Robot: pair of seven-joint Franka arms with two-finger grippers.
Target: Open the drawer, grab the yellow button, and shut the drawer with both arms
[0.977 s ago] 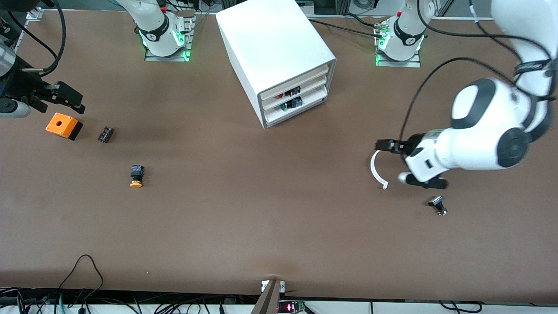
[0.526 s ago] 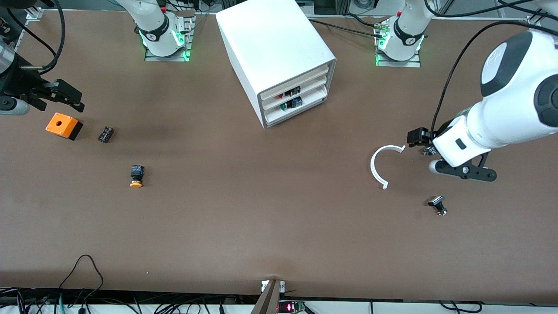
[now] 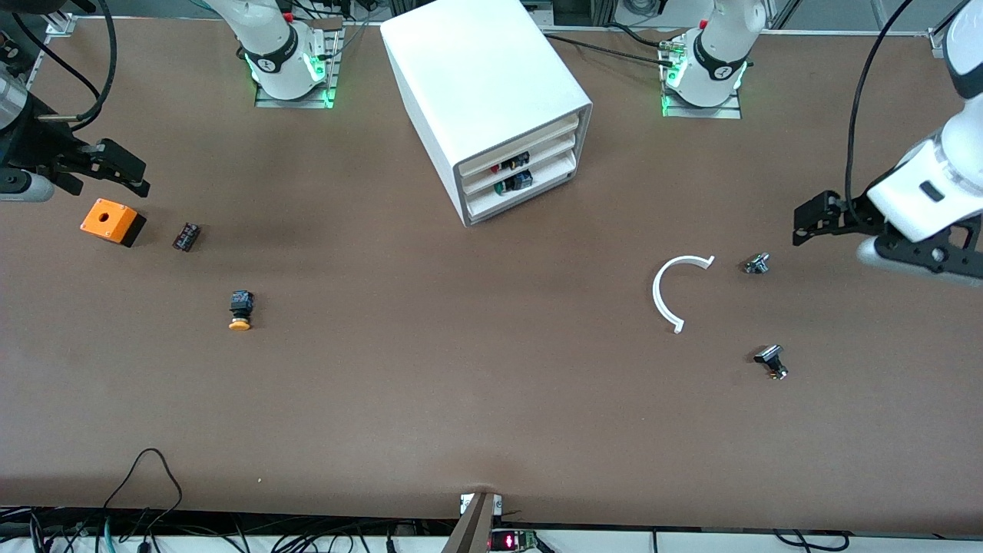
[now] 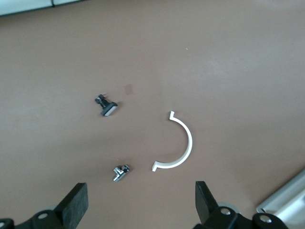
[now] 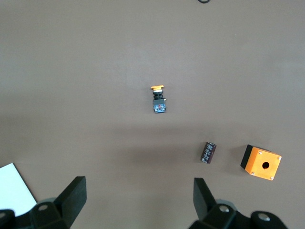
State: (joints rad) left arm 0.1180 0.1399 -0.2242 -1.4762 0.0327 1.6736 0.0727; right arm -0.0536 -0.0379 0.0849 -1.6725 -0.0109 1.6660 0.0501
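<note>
The button [image 3: 239,311], orange cap on a black body with a blue bit, lies on its side on the table toward the right arm's end; it also shows in the right wrist view [image 5: 158,99]. The drawer [image 3: 537,137], uppermost of three in the white cabinet [image 3: 480,73], sits pushed in. My right gripper [image 3: 127,173] hangs open and empty above the table beside the orange box [image 3: 111,221]; its wrist view shows the gripper [image 5: 139,193] with jaws wide apart. My left gripper [image 3: 805,223] is open and empty at the left arm's end; in the left wrist view the gripper [image 4: 141,196] is above the table, with the white curved strip and two small parts ahead of its jaws.
A white curved strip [image 3: 662,296] [image 4: 183,143], a small metal part [image 3: 756,263] [image 4: 121,172] and a black part [image 3: 770,361] [image 4: 106,106] lie near the left gripper. A dark component [image 3: 186,236] [image 5: 208,152] lies beside the orange box [image 5: 261,162]. The lower drawers hold small buttons [image 3: 513,173].
The left arm has drawn back from the white curved strip toward its own end of the table, uncovering the small metal part. The right gripper has hardly moved.
</note>
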